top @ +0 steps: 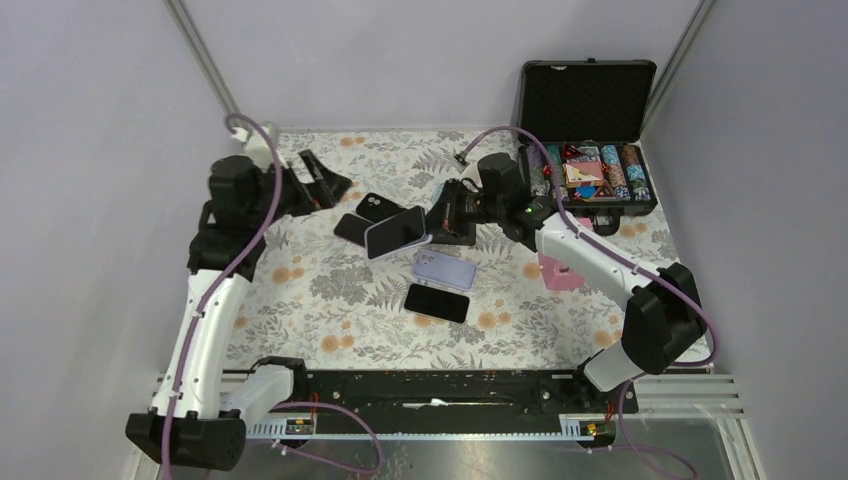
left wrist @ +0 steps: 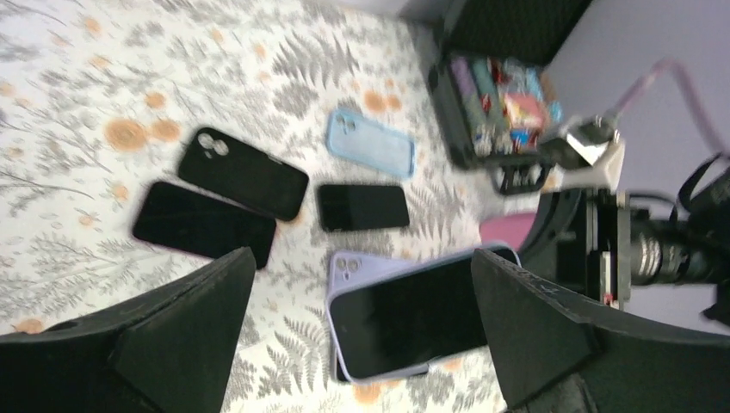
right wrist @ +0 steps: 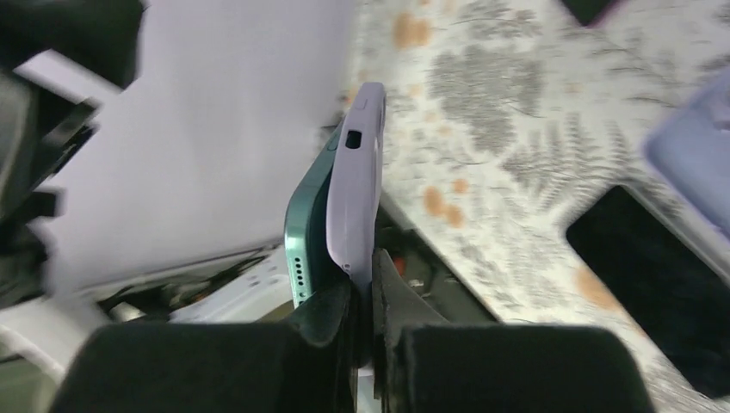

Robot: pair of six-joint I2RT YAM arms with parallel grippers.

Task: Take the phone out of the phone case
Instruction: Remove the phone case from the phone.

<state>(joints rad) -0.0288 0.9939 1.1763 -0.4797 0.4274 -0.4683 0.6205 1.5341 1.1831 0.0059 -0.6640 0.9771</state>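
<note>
Two robot arms reach in from the table's near edge. The right arm [top: 590, 255] stretches leftward, its right gripper [right wrist: 361, 292] pinched on one end of a cased phone [top: 398, 231]. The left arm [top: 215, 300] rises bent; its left gripper [top: 322, 178] hovers left of that phone, jaws spread wide, holding nothing

The table [top: 330, 320] is covered by a floral-print cloth [top: 300, 300]. Reference item: the lavender case [top: 445, 268], lying flat near the centre.

- Near side, just beside it: a black phone [top: 436, 302], screen up.
- Far left: a black handset [top: 378, 207], back up, and a dark handset [top: 350, 228], side by side.
- Right: a pink object [top: 557, 272].
- Far right: an open black carrying case [top: 590, 100].
</note>
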